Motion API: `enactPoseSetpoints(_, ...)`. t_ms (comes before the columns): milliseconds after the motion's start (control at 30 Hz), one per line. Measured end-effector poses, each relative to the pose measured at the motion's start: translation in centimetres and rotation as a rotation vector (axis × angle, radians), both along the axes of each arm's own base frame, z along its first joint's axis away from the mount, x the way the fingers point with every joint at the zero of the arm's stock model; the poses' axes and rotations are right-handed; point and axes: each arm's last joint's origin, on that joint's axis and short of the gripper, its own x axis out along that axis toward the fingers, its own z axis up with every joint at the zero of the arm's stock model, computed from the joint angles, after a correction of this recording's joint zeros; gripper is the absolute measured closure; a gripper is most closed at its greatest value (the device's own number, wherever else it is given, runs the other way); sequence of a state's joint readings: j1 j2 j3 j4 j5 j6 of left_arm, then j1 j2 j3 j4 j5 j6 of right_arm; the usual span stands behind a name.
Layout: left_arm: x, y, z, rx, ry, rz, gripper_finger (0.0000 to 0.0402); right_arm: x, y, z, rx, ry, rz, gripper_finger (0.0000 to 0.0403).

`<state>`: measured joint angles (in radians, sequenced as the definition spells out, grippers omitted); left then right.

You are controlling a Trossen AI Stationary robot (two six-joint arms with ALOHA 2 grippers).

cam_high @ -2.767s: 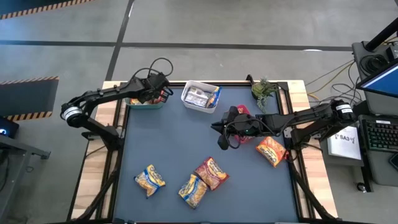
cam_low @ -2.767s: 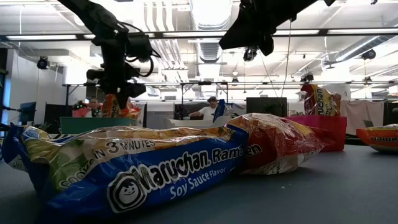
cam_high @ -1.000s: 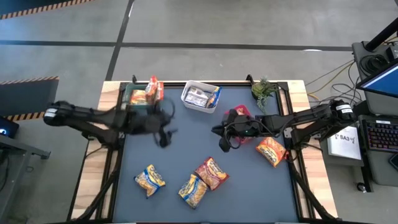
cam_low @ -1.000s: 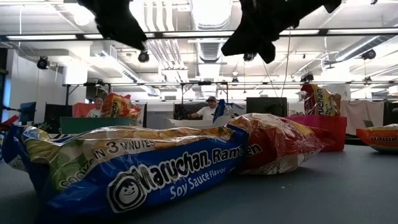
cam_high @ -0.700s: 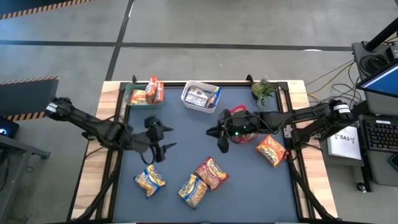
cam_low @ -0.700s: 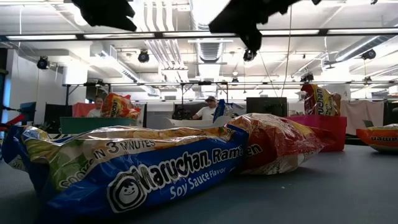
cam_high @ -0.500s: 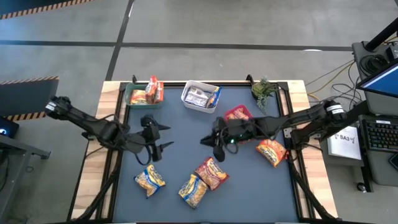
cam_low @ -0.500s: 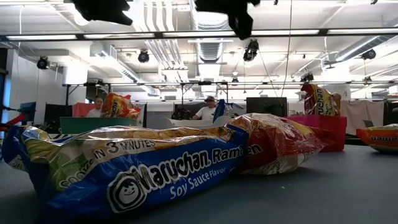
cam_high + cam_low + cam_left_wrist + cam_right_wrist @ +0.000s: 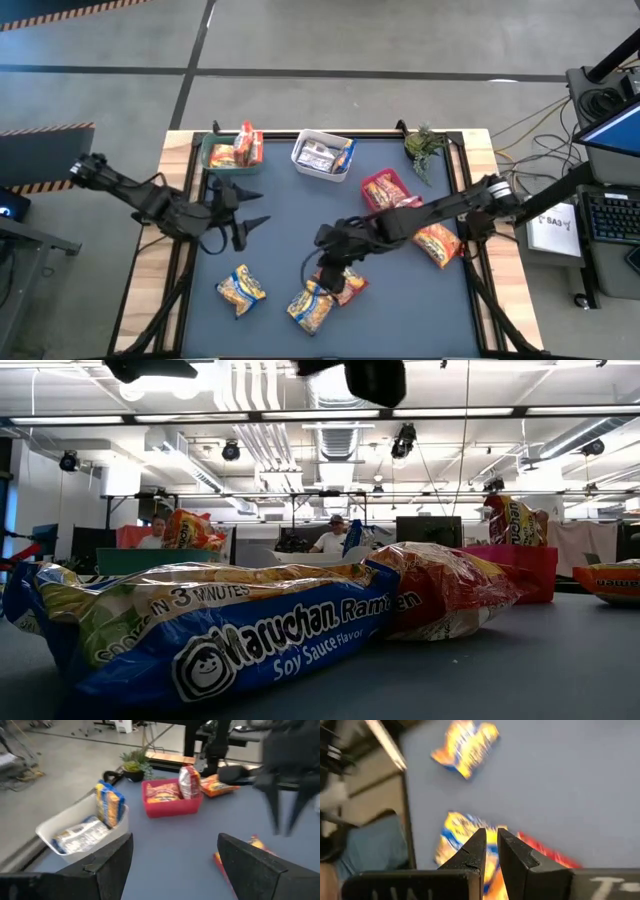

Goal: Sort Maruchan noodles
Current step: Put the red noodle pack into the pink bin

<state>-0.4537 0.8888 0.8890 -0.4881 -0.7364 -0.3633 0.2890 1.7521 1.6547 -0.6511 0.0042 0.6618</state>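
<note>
Legible print appears chiefly in the low view, on the nearest noodle packet, a yellow and blue one lying on the tabletop. Its blue band carries "Maruchan Ramen" in large white letters beside a round white face logo, with "Soy Sauce Flavor" in smaller white type beneath. On the yellow upper part, "3 MINUTES" is readable; the words before it, "COOKS IN", are creased but can be made out. In the high view, a white box beside the tabletop bears dark characters that look like "SA3", not certain. Print on the other packets is too small to read
</note>
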Motion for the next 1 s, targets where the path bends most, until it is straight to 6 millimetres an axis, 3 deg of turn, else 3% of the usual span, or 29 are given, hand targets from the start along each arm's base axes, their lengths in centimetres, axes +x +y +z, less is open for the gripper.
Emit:
enactPoseSetpoints(133,0.3,-0.9,-0.4,-0.040,0.004,-0.028,0.0129,-0.1,0.8,-1.6,0.010,0.222,0.005,0.0365)
enactPoseSetpoints(333,1.5,-2.5,-1.3,-0.041,0.028,-0.065,0.0129,-0.9,2.8,-4.2,-0.024,0.381,0.033,0.0365)
enactPoseSetpoints(633,2.8,-3.3,-2.6,-0.013,0.080,-0.068,0.0129,-2.3,3.9,-8.1,-0.085,0.491,0.049,0.0365)
enactPoseSetpoints(1000,2.9,-3.3,-2.7,0.032,0.083,-0.042,0.0129,-2.4,3.5,-10.6,-0.127,0.446,0.054,0.0365)
